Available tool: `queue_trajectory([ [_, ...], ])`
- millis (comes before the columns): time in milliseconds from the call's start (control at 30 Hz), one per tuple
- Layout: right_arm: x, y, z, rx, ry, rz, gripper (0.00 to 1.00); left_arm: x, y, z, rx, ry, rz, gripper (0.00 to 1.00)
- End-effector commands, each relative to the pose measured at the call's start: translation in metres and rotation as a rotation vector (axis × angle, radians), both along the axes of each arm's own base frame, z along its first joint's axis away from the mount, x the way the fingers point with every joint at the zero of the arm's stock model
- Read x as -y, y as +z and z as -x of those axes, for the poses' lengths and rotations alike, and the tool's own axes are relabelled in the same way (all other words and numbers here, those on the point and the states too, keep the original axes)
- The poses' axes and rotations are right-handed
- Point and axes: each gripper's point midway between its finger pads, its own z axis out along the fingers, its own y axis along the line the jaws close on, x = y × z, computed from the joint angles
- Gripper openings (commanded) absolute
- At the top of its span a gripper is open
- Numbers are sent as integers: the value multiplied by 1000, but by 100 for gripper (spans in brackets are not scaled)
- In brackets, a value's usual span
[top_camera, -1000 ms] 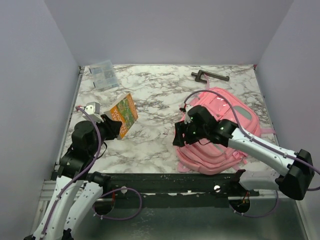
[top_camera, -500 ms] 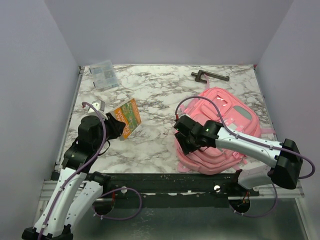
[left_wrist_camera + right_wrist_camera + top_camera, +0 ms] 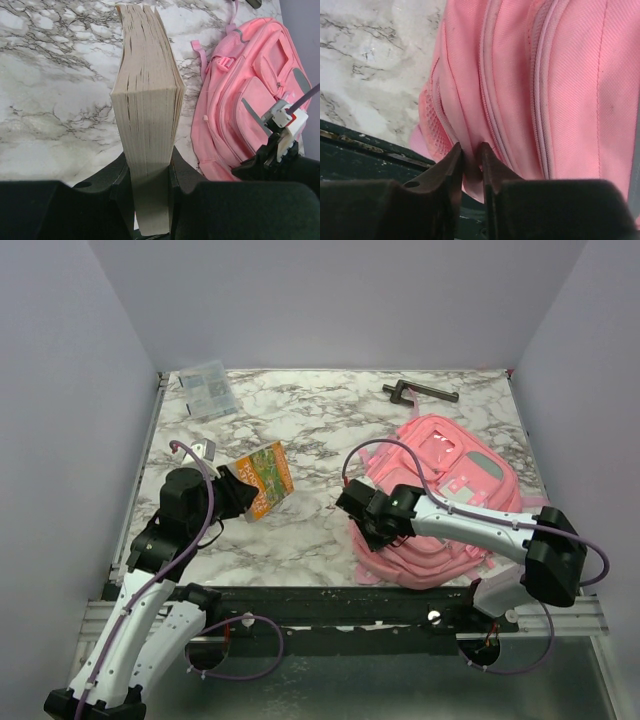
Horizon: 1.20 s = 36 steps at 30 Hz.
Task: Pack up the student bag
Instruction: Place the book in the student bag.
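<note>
The student bag point(image 3: 455, 485) lies flat on the right of the marble table, a large pink backpack with its pockets up. My right gripper point(image 3: 366, 522) is at the bag's near-left edge. In the right wrist view this gripper point(image 3: 471, 161) is shut on a fold of the bag's pink fabric point(image 3: 570, 75) beside a zip line. My left gripper point(image 3: 232, 492) holds a thick book point(image 3: 266, 476) with an orange and green cover, lifted above the table left of the bag. The left wrist view has the book's page edge point(image 3: 147, 95) clamped upright between the jaws of the left gripper point(image 3: 150, 172), with the bag point(image 3: 250, 90) beyond.
A clear plastic box point(image 3: 207, 390) sits at the back left corner. A black handle-shaped tool point(image 3: 418, 392) lies at the back, just beyond the bag. The table's near edge and dark rail point(image 3: 330, 602) run right below the right gripper.
My right gripper dropped to the bag's near-left edge and closed on a fold of fabric. The left arm carried the book a little right, towards the bag.
</note>
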Motion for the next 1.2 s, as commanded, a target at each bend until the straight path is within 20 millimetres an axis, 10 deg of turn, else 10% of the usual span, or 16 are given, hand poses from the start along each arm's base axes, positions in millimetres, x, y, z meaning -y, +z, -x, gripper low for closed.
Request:
queue_trajectory([
  [0,7,0,-10,52,-31,65,6,14,30,-3,94,-50,84,0],
  [267,-14,56,-37,218,-58,-85,0,16,38,-4,116,-76,68,0],
  [667,-33,219,-83,559,-191,-544,1,53,70,22,80,-250,318,0],
  [1167,-55,265,-94,599,-221,-761,0,128,33,17,-251,-397,744,0],
])
